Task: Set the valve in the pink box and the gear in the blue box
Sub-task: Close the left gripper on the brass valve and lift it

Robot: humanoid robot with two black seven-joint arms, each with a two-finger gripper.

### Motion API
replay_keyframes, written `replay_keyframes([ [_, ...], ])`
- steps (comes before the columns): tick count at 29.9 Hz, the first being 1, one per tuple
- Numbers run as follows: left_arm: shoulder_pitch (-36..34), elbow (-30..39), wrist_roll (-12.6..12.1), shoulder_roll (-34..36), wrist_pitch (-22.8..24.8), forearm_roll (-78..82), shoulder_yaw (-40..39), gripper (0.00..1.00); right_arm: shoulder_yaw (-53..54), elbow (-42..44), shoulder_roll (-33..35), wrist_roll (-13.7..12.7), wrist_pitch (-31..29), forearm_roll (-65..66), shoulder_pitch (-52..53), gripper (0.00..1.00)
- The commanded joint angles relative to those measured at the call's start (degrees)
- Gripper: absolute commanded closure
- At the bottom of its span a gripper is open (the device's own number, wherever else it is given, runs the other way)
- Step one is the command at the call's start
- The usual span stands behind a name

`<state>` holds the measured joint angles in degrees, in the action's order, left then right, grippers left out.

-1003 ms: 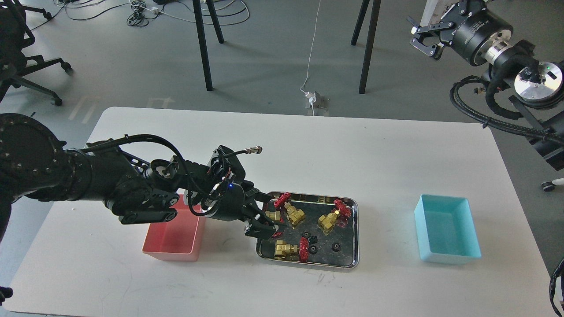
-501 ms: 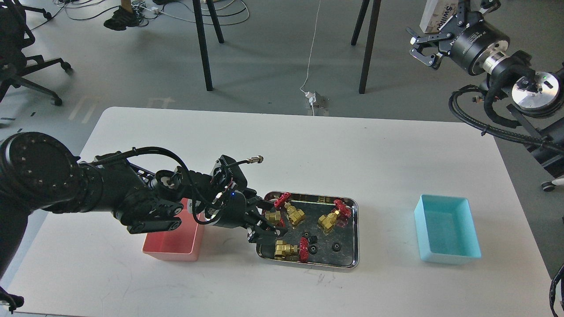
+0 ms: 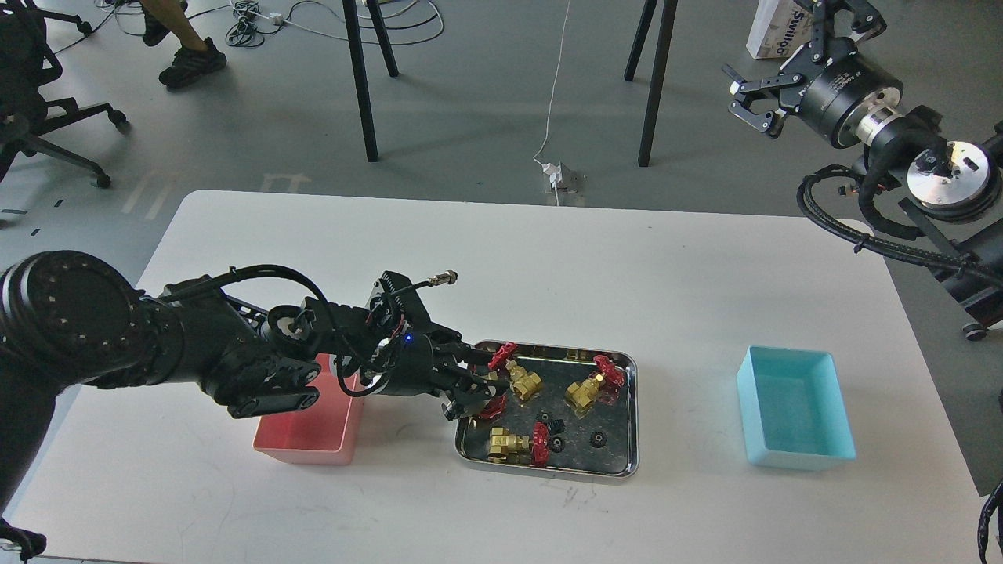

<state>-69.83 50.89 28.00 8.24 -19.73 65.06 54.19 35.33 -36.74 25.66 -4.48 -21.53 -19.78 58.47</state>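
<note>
Left arm reaching into the steel tray for a valve.

The left gripper (image 3: 479,388) is down at the tray's (image 3: 627,415) left end, fingers closed around a valve (image 3: 492,406) whose red handwheel shows beneath them. More valves and small black gears (image 3: 598,439) lie in the tray. The pink box (image 3: 309,431) sits just left, the blue box (image 3: 795,411) well right. The right gripper (image 3: 754,98) hangs high, fingers spread, holding nothing.

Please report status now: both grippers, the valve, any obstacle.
Left gripper at tray's left end, jaws closed on a valve. Right gripper raised off the table, open, empty. Pink box and blue box unblocked.
</note>
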Motion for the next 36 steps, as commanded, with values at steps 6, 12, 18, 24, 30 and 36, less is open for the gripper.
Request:
replay_keyframes([
  [6,0.4,0.35,0.0,0.02,-0.31,0.42,0.12,0.54,0.0,0.09,0.0,0.0,0.09,0.01,-0.11,0.0],
  [12,0.49,0.61,0.0,0.02,-0.39,0.42,0.12,0.57,0.0,0.09,0.0,0.0,0.09,0.01,-0.64,0.0],
  [18,0.49,0.7,0.0,0.19,-0.31,0.42,0.3,0.73,0.0,0.18,0.0,0.0,0.18,0.01,-1.26,0.0],
  [24,0.4,1.05,0.0,0.46,-0.39,0.42,0.04,0.86,0.0,0.18,0.09,0.0,0.18,0.01,-1.61,0.0],
  [30,0.13,1.31,0.0,0.28,-0.39,0.33,-0.49,0.87,0.0,0.35,0.0,0.0,0.18,0.01,-1.87,0.0],
  [36,0.05,1.31,0.0,1.25,-0.39,0.33,-0.84,0.87,0.0,0.27,0.0,0.0,0.18,0.01,-1.87,0.0],
])
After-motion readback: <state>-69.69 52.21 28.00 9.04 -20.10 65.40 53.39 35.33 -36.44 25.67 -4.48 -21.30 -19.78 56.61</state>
